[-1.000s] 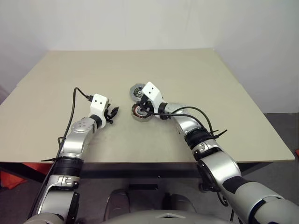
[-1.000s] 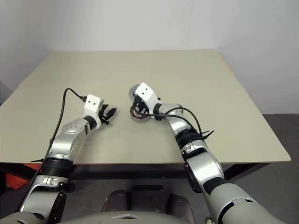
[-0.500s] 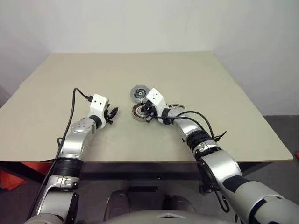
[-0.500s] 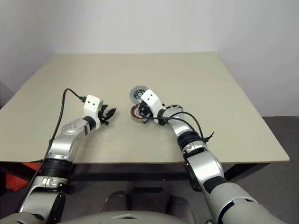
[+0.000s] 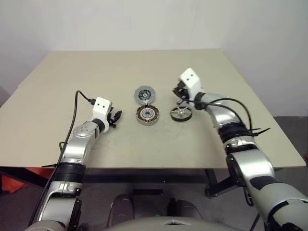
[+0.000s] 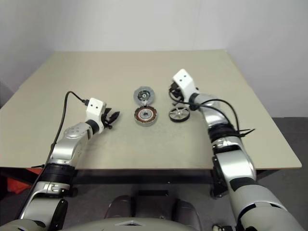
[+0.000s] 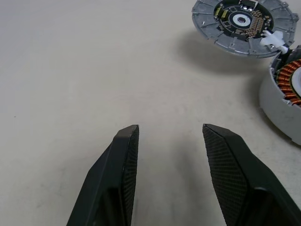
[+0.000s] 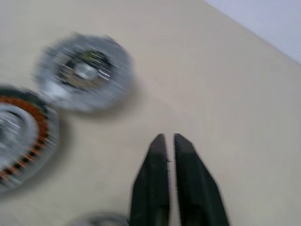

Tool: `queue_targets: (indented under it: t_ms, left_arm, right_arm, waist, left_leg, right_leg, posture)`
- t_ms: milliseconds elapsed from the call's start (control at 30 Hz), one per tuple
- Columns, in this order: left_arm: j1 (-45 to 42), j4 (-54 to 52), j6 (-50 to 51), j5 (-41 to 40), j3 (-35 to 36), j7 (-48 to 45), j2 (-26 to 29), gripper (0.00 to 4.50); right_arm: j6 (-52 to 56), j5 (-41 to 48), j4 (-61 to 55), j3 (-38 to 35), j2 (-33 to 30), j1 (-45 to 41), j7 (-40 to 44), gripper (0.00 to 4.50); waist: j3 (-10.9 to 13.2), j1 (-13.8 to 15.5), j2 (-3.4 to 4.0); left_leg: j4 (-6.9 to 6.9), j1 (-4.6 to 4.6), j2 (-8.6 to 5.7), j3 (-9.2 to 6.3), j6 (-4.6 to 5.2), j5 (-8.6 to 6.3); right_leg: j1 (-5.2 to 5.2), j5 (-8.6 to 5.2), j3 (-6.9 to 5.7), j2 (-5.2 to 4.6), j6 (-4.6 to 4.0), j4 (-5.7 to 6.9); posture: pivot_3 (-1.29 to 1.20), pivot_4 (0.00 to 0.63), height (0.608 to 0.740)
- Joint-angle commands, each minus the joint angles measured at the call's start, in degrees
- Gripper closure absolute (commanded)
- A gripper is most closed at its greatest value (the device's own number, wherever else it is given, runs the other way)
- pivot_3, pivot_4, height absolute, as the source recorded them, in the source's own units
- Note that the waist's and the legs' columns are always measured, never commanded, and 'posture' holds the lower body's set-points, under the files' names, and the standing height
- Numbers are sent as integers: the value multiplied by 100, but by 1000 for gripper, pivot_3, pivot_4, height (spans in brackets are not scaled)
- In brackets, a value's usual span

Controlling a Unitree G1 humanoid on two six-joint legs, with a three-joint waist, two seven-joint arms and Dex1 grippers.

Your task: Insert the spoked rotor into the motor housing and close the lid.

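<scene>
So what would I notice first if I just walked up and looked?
Probably the motor housing in the middle of the table, with its bright copper ring. Its open lid lies just behind it, and the spoked rotor sits apart on its right. The left gripper waits open on the other side.

One small round silver-grey motor housing with copper-brown windings (image 5: pixel 147 115). One round grey metal lid with a dark centre (image 5: pixel 143 95), joined to the housing's rim. One flat black-rimmed spoked rotor with silver spokes (image 5: pixel 181 113). All three on one beige table (image 5: pixel 57 86), near its middle.
</scene>
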Motion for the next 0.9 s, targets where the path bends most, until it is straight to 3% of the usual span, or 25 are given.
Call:
queue_targets:
  t_ms: [33, 100, 200, 333, 533, 900]
  left_arm:
    - [1, -86, -151, 0, 70, 32, -8, 2227]
    - [5, -46, -179, 0, 64, 28, -21, 2227]
    - [6, -16, -197, 1, 53, 23, -32, 2227]
    - [-14, 29, -213, 9, 47, 5, -44, 2227]
    - [-12, 46, -207, 19, 57, -29, 15, 2227]
    - [114, -75, -173, 31, 30, -29, 68, 2227]
  right_arm:
    - [188, -10, 249, -329, -565, -214, -274, 2892]
    - [621, 232, 286, -546, -733, -254, -183, 2182]
    - [1585, 760, 46, -926, -765, -244, 188, 2182]
    - [3698, 1627, -734, -1358, -635, 58, 507, 2182]
    - [6344, 2639, -2412, -1807, -221, 955, 178, 2182]
    - [7129, 2975, -2758, -2456, 63, 1151, -612, 2182]
  waist:
    - [0, 9, -1]
    - [0, 2, -1]
    - [0, -52, 0]
    - [0, -33, 3]
    - [0, 95, 2]
    - [0, 175, 2]
  left_leg:
    - [1, 4, 0, 0, 0, 0]
    - [3, 7, -2, 2, -1, 1]
    - [4, 12, -6, 7, -1, 1]
    - [1, 18, 0, 8, 3, 0]
    - [3, 19, 3, 6, 4, 5]
    - [-6, 60, 2, 5, -11, 14]
  right_leg:
    - [5, 0, 0, 0, 0, 1]
    - [7, 0, 0, 0, 0, 2]
    - [6, 0, 1, 6, -1, 5]
    - [3, 2, -2, 15, -4, 9]
    - [13, 3, -2, 4, -5, 5]
    - [45, 2, 0, 1, 2, 4]
  posture:
    - [0, 0, 740]
    - [0, 0, 740]
    - [0, 0, 740]
    - [0, 0, 740]
    - [0, 0, 740]
    - [0, 0, 740]
